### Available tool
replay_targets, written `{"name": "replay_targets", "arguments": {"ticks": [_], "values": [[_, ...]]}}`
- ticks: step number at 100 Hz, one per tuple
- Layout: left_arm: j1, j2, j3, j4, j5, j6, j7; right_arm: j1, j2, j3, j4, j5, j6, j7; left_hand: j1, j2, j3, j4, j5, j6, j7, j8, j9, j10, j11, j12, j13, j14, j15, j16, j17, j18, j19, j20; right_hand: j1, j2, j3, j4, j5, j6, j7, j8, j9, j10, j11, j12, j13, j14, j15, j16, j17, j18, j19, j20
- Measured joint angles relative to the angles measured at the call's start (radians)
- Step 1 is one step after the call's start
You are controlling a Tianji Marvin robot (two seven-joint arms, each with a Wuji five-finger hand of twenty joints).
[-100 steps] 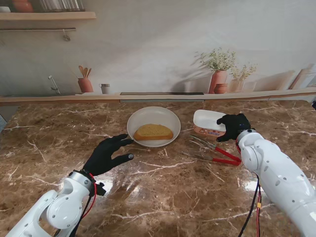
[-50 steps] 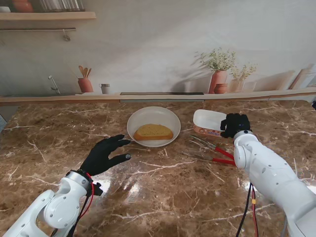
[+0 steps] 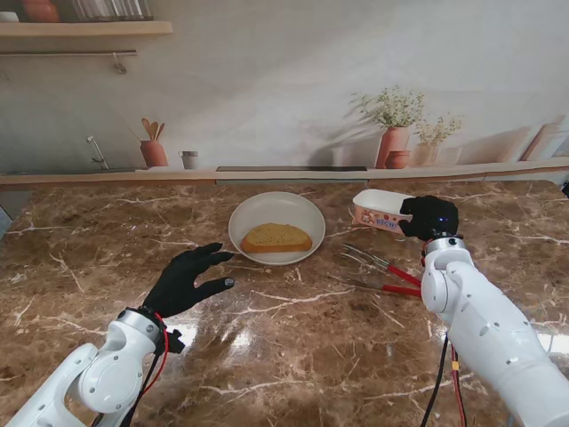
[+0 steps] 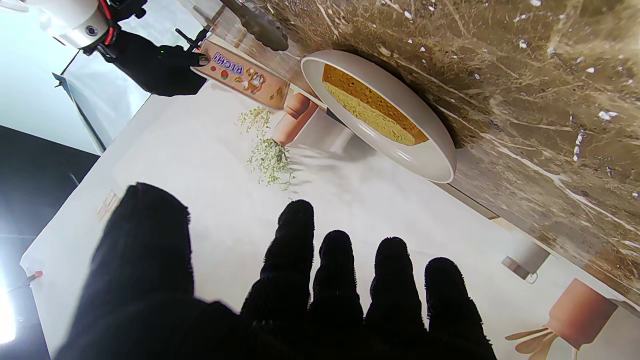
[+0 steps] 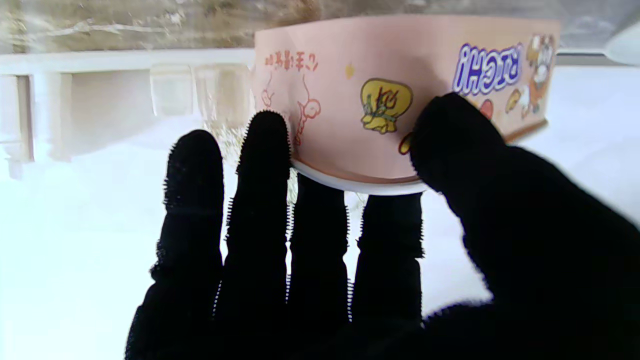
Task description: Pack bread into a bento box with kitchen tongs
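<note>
A slice of toasted bread (image 3: 276, 237) lies in a white bowl (image 3: 252, 212) at the table's middle. To its right, my right hand (image 3: 429, 217) is shut on the pink bento box (image 3: 380, 210), which hangs tilted above the table; the thumb (image 5: 452, 135) presses the printed side while other fingers hook over the white rim (image 5: 350, 184). Red-handled metal tongs (image 3: 382, 271) lie on the marble nearer to me than the box. My left hand (image 3: 188, 277) hovers open, fingers spread, left of the bowl and nearer to me. The left wrist view shows the bread (image 4: 370, 110), bowl (image 4: 430, 160) and box (image 4: 242, 75).
A ledge at the table's far edge carries a terracotta utensil pot (image 3: 153, 151), a small cup (image 3: 188, 159) and two vases with dried flowers (image 3: 394, 142). A shelf (image 3: 84, 28) hangs at the upper left wall. Brown marble tabletop (image 3: 293, 347) stretches toward me.
My right hand has closed on the bento box and lifted it off the table, tilting it. The left hand has stayed almost where it was.
</note>
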Motion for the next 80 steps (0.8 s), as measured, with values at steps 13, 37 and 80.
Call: {"name": "replay_targets", "arguments": {"ticks": [13, 37, 80], "values": [[0.005, -0.001, -0.004, 0.000, 0.004, -0.005, 0.009, -0.103, 0.004, 0.083, -0.147, -0.032, -0.022, -0.011, 0.000, 0.000, 0.000, 0.000, 0.000, 0.000, 0.000, 0.000, 0.000, 0.000, 0.000, 0.000, 0.000, 0.000, 0.000, 0.000, 0.000, 0.000, -0.005, 0.000, 0.000, -0.005, 0.000, 0.000, 0.009, 0.012, 0.001, 0.000, 0.049, -0.006, 0.000, 0.027, 0.045, 0.000, 0.010, 0.000, 0.033, -0.001, 0.009, -0.012], [0.020, -0.002, -0.013, -0.005, 0.014, -0.016, 0.026, -0.315, 0.000, 0.147, -0.414, -0.026, -0.066, -0.070, 0.000, 0.000, 0.000, 0.000, 0.000, 0.000, 0.000, 0.000, 0.000, 0.000, 0.000, 0.000, 0.000, 0.000, 0.000, 0.000, 0.000, 0.000, -0.008, 0.000, 0.001, -0.011, 0.000, 0.000, 0.011, 0.023, 0.012, -0.010, 0.070, -0.011, -0.011, 0.059, 0.051, 0.000, 0.012, 0.000, 0.036, -0.008, 0.009, -0.014], [0.030, -0.004, -0.018, -0.005, 0.017, -0.050, 0.044, -0.586, -0.009, 0.051, -0.599, -0.127, -0.110, -0.221, 0.000, 0.000, 0.000, 0.000, 0.000, 0.000, 0.000, 0.000, 0.000, 0.000, 0.000, 0.000, 0.000, 0.000, 0.000, 0.000, 0.000, 0.000, -0.009, 0.000, 0.012, -0.035, 0.002, -0.001, 0.021, 0.036, 0.023, -0.027, 0.089, -0.018, -0.025, 0.083, 0.057, 0.001, 0.020, 0.011, 0.033, -0.009, 0.009, -0.025]]}}
